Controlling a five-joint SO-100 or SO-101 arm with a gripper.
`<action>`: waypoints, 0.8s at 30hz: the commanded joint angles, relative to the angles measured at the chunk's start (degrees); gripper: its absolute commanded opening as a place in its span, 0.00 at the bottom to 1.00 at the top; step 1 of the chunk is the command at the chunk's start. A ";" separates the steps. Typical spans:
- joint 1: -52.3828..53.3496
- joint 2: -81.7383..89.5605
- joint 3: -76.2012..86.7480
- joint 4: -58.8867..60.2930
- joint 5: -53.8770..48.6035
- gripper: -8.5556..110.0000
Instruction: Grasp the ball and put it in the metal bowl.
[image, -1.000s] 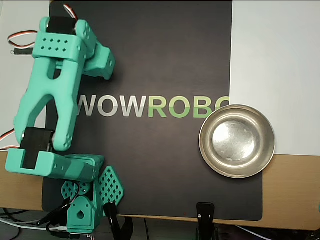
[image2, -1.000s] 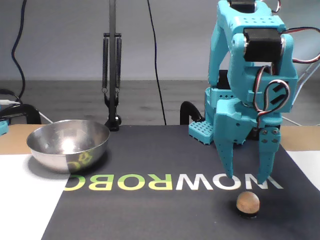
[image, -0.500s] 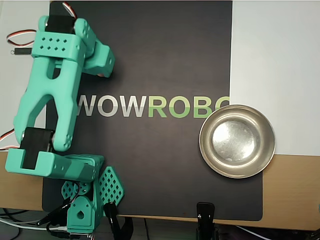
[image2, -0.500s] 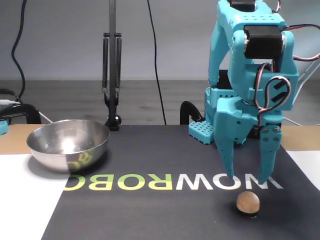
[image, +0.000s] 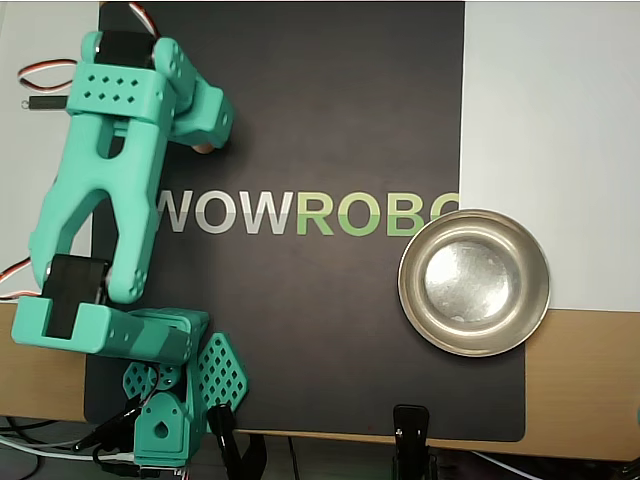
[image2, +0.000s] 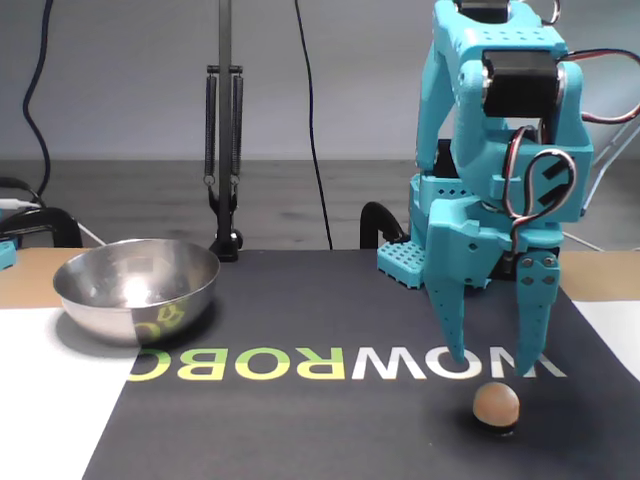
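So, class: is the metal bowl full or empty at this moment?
Empty. The overhead view shows the bowl's bare, shiny bottom, and the ball sits on the black mat below the open hand.

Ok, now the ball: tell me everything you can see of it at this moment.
The ball is a small, smooth, tan sphere that looks like light wood. In the fixed view it rests on the black mat, just in front of the W of the printed lettering, with a dark shadow or base under it. The open gripper hangs just above and behind it, not touching. In the overhead view only a tan sliver shows beside the arm.
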 joint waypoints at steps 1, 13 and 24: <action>0.26 -0.09 -1.93 -0.26 -0.44 0.56; 0.26 -3.08 -2.11 -2.11 -0.44 0.56; 0.26 -5.36 -2.20 -3.60 -0.44 0.56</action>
